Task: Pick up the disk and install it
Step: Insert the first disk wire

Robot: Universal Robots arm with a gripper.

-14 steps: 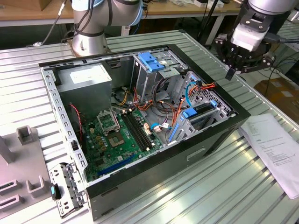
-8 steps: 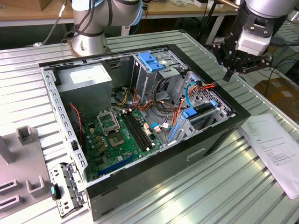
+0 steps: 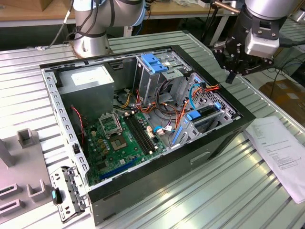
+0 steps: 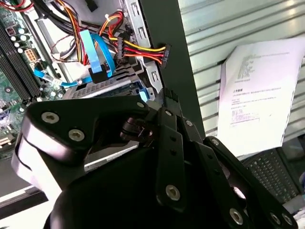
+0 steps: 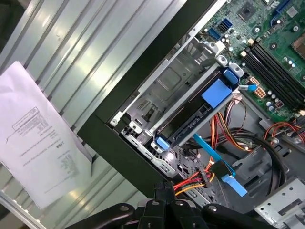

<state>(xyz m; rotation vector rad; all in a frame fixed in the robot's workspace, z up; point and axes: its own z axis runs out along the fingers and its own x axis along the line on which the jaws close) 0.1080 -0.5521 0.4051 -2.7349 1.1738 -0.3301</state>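
Blue-railed, the disk [image 3: 206,114] sits slotted into the corner of the computer case [image 3: 157,164] by the paper sheet [image 3: 281,148], its long axis pointing toward the case edge that the gripper [image 3: 230,78] hovers over, fingers seemingly closed together and empty.

i see the flat rectangular metal disk in light-blue plastic side rails [image 3: 206,115] seated in the metal drive bay [image 3: 224,102], at the corner of the open computer case toward the exterior view's right. it lies tilted, not level. in the first wrist view the disk [image 5: 188,117] shows edge-on, with a blue rail end at each side.
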